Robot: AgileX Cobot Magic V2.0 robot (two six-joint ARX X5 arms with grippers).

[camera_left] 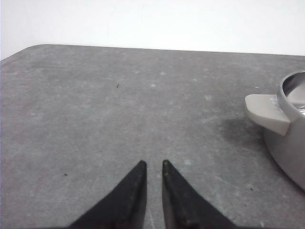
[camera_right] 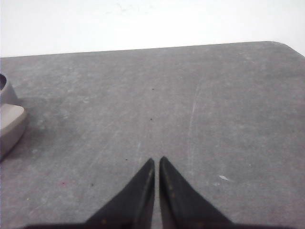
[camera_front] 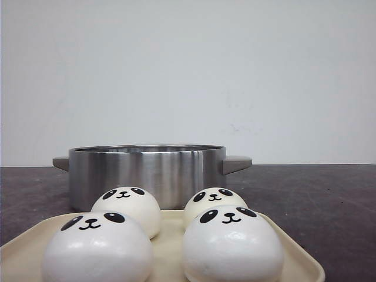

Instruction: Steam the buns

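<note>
Several white buns with black panda faces sit on a cream tray (camera_front: 169, 238) at the near edge of the front view: two in front (camera_front: 97, 249) (camera_front: 232, 245) and two behind (camera_front: 128, 205) (camera_front: 212, 201). Behind the tray stands a steel pot (camera_front: 147, 173) with grey side handles and no lid. Neither gripper shows in the front view. My left gripper (camera_left: 152, 164) hovers over bare table with the pot (camera_left: 288, 143) off to one side; its jaws are shut down to a narrow slit, with nothing between them. My right gripper (camera_right: 157, 160) is shut and empty, with a pot handle (camera_right: 10, 123) at the frame edge.
The table (camera_front: 317, 200) is dark grey and speckled, with a white wall behind it. Its rounded far corners show in both wrist views. The pot's handles (camera_left: 268, 112) stick out on each side.
</note>
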